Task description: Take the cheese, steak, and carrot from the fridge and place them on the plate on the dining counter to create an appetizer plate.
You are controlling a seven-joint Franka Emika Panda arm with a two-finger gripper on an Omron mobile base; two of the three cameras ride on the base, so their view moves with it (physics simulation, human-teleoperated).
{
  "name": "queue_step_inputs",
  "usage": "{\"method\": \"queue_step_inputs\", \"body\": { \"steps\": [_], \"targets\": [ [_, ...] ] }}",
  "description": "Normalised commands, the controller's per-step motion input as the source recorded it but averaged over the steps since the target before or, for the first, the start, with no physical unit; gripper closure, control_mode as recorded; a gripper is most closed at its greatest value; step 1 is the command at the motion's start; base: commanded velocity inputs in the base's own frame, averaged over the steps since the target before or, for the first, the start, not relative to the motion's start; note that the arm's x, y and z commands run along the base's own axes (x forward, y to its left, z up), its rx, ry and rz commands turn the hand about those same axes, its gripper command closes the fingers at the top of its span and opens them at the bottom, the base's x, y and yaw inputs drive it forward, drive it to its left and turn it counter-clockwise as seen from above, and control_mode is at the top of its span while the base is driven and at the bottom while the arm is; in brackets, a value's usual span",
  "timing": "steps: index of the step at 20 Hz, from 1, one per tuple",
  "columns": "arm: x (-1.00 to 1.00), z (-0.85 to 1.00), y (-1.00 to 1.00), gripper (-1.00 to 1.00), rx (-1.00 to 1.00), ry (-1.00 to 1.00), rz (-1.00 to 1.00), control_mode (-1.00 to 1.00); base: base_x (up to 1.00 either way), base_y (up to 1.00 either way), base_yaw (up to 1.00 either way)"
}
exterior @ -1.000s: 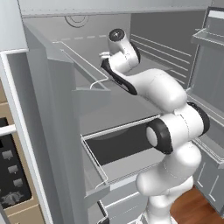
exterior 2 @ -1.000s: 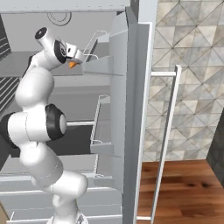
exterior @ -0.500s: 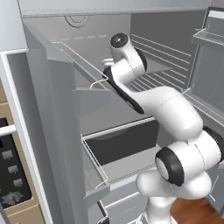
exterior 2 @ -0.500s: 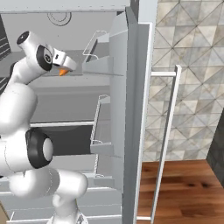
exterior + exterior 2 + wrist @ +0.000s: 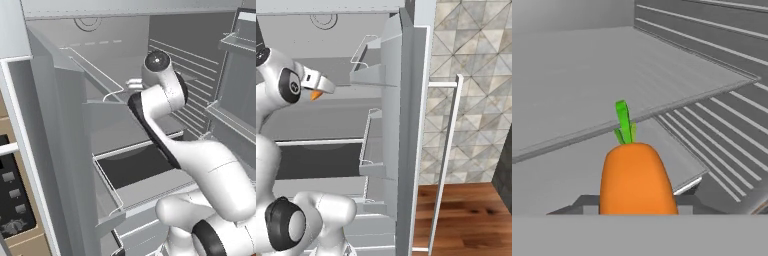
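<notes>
change: arm is swinging lower and nearer than a second ago, drawing out of the fridge [image 5: 70,140] | pincer [image 5: 318,90]: gripping the carrot [image 5: 636,177], green end outward | carrot: above the fridge's grey shelf [image 5: 572,85] | room: wood floor [image 5: 466,215], tiled wall [image 5: 476,75] beside the fridge's door [image 5: 406,130]
</notes>
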Motion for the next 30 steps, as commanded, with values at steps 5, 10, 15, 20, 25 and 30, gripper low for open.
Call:
{"method": "queue_step_inputs", "body": {
  "steps": [5, 10, 15, 20, 25, 30],
  "targets": [
    [-1.0, 0.0, -0.01, 1.0, 0.0, 0.0, 0.43, -1.0, 0.0, 0.0, 0.0],
    [-0.99, -0.01, -0.01, 1.0, 0.0, 0.0, 0.47, -1.0, 0.0, 0.0, 0.0],
    [-0.87, -0.02, 0.0, 1.0, 0.0, 0.0, 0.35, -1.0, 0.0, 0.0, 0.0],
    [-0.48, -0.15, 0.02, 1.0, -0.01, 0.05, 0.19, -1.0, 0.0, 0.0, 0.0],
    [0.0, 0.0, 0.0, 1.0, 0.0, 0.0, 0.0, 1.0, -0.5, 0.11, 0.03],
    [0.0, 0.0, 0.0, 1.0, 0.0, 0.0, 0.0, 1.0, -0.85, 0.0, 0.04]
  ]
}}
